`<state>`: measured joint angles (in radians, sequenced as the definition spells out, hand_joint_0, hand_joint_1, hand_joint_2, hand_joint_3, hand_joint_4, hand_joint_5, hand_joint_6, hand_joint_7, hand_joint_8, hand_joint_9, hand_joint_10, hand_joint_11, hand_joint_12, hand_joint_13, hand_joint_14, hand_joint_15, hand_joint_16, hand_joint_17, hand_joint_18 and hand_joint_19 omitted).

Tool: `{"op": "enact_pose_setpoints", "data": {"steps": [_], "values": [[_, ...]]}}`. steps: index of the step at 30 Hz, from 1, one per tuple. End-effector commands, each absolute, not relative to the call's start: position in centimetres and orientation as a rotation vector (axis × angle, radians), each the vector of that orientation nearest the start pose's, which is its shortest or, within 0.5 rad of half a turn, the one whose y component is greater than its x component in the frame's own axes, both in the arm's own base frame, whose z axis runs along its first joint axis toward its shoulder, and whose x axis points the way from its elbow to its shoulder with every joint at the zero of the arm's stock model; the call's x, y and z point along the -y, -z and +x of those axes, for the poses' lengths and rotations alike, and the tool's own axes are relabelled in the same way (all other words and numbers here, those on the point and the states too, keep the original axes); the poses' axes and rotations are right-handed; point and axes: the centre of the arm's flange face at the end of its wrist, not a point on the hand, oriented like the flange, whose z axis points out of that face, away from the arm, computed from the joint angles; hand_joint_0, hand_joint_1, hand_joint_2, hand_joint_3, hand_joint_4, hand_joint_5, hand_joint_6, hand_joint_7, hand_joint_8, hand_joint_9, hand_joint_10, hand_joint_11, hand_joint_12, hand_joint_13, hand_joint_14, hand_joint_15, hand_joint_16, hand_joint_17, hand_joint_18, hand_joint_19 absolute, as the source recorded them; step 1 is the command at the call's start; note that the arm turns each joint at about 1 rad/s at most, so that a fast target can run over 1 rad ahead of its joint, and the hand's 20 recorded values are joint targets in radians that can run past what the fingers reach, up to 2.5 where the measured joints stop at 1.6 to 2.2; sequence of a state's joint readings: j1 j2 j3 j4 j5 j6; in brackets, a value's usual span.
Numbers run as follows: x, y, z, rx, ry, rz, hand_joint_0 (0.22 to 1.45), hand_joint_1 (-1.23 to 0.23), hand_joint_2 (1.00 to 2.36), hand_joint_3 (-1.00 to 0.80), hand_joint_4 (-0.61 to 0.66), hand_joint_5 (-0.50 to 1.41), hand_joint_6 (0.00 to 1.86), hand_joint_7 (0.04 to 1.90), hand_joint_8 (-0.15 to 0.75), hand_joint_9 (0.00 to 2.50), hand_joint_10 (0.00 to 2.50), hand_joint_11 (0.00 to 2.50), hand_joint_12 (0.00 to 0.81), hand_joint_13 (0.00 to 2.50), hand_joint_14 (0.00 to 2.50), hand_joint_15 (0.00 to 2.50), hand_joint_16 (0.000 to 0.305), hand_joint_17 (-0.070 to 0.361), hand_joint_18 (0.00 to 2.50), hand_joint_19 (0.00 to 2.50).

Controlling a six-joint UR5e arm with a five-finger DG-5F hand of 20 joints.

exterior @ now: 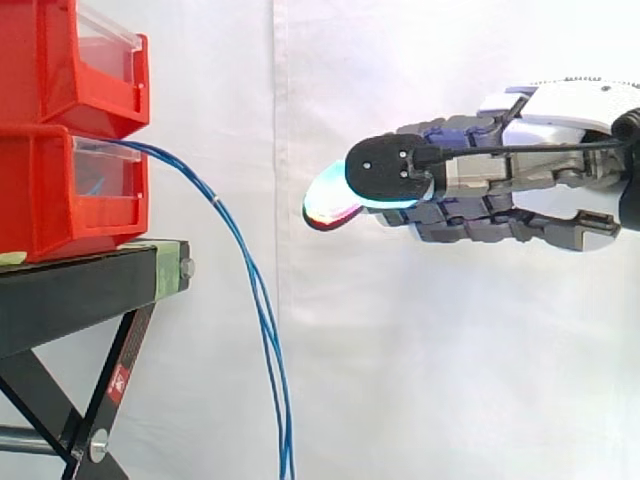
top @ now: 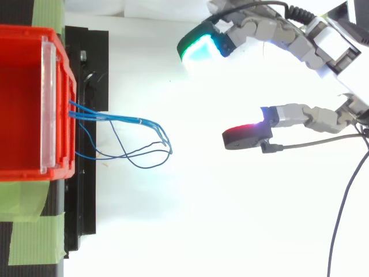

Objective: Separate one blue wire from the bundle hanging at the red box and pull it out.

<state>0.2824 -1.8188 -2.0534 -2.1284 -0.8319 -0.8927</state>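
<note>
Several thin blue wires (exterior: 262, 300) come out of the lower red box (exterior: 60, 190) and hang down in a bundle past the stand's edge. From above, the blue wires (top: 138, 122) fan out from the red box (top: 23, 104) and loop to the right. My hand (exterior: 480, 185) is level with the lower box and well to the right of the wires, apart from them. Its fingers (top: 253, 26) and thumb (top: 288, 115) are stretched out toward the box with a wide gap between them. Nothing is held in that gap.
A second red box (exterior: 70, 60) is stacked on the lower one. Both sit on a black stand (exterior: 80, 290) with green tape (top: 29, 225) on it. A white curtain (exterior: 400, 380) hangs behind.
</note>
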Motion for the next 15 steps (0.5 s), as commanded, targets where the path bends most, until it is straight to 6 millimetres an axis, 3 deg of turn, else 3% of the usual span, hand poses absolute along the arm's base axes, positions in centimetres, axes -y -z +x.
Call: {"op": "enact_pose_setpoints", "data": {"steps": [1,4,5,13,15], "values": [[5.3,-22.8,54.1,-1.066,-0.326,0.852,0.54,-0.71,1.0,-0.5,0.22,-0.19,0.5,0.84,0.238,0.27,0.0,0.0,0.352,0.15,0.0,0.07,0.061,0.138,0.01,0.05],[5.2,-22.3,54.6,-1.063,-0.327,0.855,0.54,-0.71,1.0,-0.5,0.22,-0.19,0.5,0.84,0.238,0.27,0.0,0.0,0.352,0.16,0.0,0.06,0.061,0.138,0.02,0.05],[4.9,-22.2,55.8,-1.055,-0.33,0.861,0.54,-0.71,1.0,-0.5,0.22,-0.19,0.5,0.84,0.238,0.28,0.0,0.0,0.352,0.16,0.0,0.06,0.061,0.138,0.02,0.06],[3.6,-24.3,57.7,-1.035,-0.351,0.845,0.54,-0.71,1.0,-0.5,0.23,-0.19,0.5,0.84,0.24,0.29,0.0,0.0,0.352,0.17,0.0,0.06,0.061,0.137,0.05,0.05],[3.2,-24.0,58.4,-1.048,-0.334,0.829,0.54,-0.71,1.0,-0.5,0.23,-0.19,0.5,0.84,0.24,0.29,0.0,0.0,0.351,0.18,0.0,0.06,0.061,0.137,0.05,0.06]]}}
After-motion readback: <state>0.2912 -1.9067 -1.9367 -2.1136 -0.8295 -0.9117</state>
